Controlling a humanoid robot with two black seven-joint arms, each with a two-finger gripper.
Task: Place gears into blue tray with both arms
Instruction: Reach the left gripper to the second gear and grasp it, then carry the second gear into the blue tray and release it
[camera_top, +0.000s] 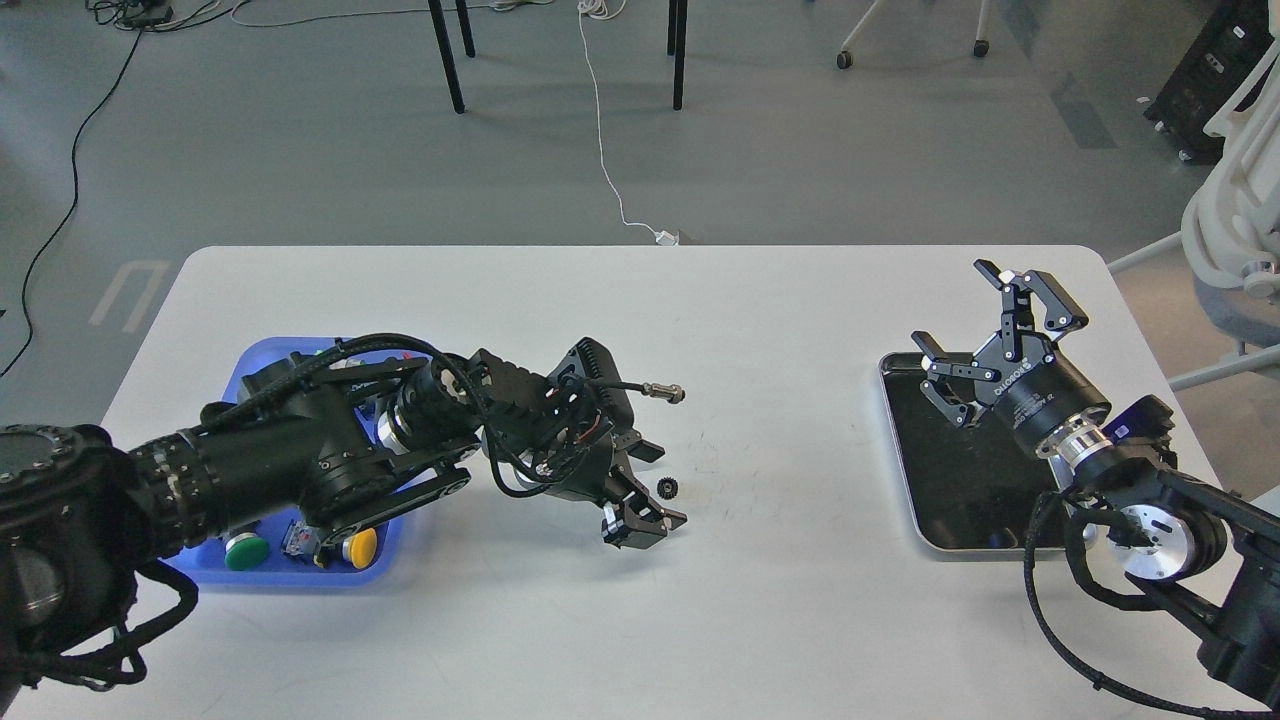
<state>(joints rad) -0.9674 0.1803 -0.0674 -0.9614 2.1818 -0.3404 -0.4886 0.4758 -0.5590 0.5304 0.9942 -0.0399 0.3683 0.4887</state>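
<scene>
One small black gear lies on the white table near its middle. My left gripper is tipped down at the gear, open, with one finger behind the gear and the other in front of it. The blue tray sits at the left, largely covered by my left arm, and holds push-buttons with green and yellow caps. My right gripper hangs open above the far end of the metal tray, holding nothing.
A silver-rimmed tray with black lining lies at the right under my right arm. A cable with a metal plug sticks out from the left wrist. Chair and table legs stand on the floor beyond the table.
</scene>
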